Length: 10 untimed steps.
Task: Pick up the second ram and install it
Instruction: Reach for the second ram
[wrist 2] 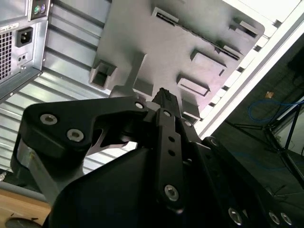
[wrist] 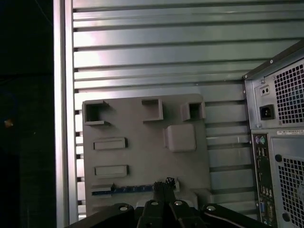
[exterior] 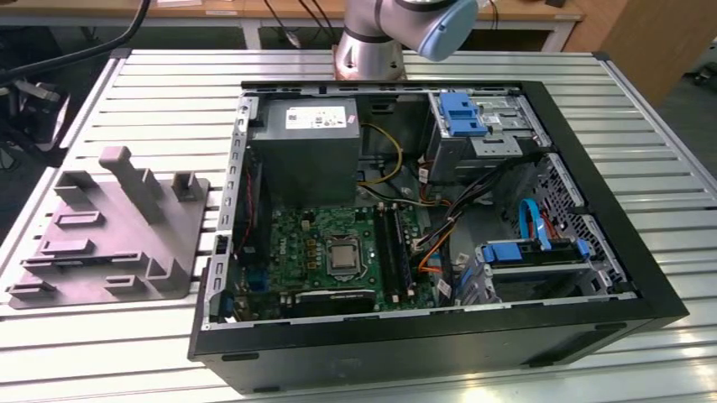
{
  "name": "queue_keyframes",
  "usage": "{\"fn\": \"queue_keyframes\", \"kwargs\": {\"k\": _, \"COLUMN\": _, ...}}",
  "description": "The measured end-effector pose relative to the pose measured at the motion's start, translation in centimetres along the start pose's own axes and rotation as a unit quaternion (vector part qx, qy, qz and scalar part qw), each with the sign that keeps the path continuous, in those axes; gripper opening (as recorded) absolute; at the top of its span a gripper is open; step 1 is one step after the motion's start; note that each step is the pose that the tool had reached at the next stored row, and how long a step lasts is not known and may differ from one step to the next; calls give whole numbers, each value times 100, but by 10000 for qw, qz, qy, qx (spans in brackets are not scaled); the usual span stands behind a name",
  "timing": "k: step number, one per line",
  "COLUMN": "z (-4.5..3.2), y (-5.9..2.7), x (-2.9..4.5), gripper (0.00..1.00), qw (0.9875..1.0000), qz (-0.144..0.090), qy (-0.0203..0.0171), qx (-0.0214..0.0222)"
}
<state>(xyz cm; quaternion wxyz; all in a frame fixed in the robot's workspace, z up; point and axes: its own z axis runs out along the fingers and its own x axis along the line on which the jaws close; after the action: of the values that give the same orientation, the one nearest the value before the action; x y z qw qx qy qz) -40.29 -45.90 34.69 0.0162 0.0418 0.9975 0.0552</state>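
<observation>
Slatted metal tabletop (wrist: 142, 52) is spread beneath the claw (wrist: 164, 183), whose fingertips are pressed together with nothing held between them. Just beyond the tips, the second ram (wrist: 126, 189) is seen standing on edge in the grey fixture (wrist: 142, 156), its long axis stretched sideways from the claw. No other part is made out in the fixture's recesses. Farther off, the open computer case (exterior: 392, 353) is shown, motherboard (exterior: 302, 243) seated inside.

A lab is showing: an arm (exterior: 370, 46) is rising at the exterior view's top from a slatted table (exterior: 157, 92), an open PC (exterior: 426, 357) lying centre.
</observation>
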Motion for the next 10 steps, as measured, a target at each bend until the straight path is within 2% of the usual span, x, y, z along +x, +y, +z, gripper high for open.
{"fn": "queue_keyframes", "kwargs": {"k": 7, "z": 111, "y": -99, "x": 50, "gripper": 11, "qw": 10000, "qz": 0, "qy": 1, "qx": 0}}
{"fn": "queue_keyframes", "kwargs": {"k": 10, "z": 140, "y": -118, "x": 54, "gripper": 11, "qw": 10000, "qz": 2, "qy": 19, "qx": 13}}
